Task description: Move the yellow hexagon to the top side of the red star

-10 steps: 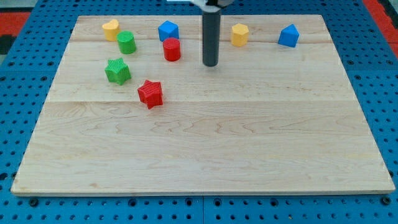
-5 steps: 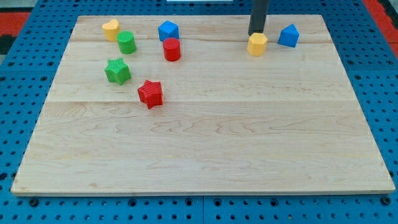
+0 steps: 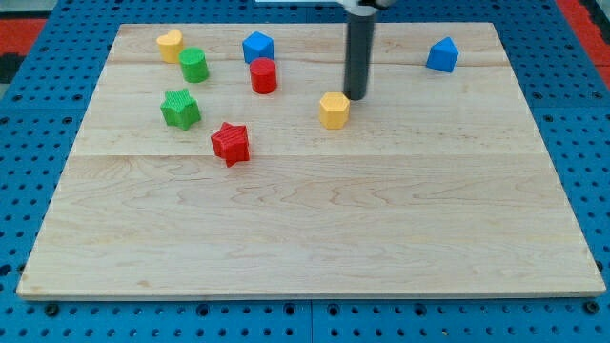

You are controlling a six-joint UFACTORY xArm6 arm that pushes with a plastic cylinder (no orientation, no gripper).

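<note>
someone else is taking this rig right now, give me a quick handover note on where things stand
Tip: my tip is down on the board, just to the upper right of the yellow hexagon, close to it or touching.
Job's things: the yellow hexagon sits mid-board, to the right of the red star and slightly higher. The red cylinder stands above the star's upper side.
Done: the hexagon lies part-way toward the star.
Left: push the hexagon further left until it sits directly above the star, below the red cylinder, without knocking either one.
</note>
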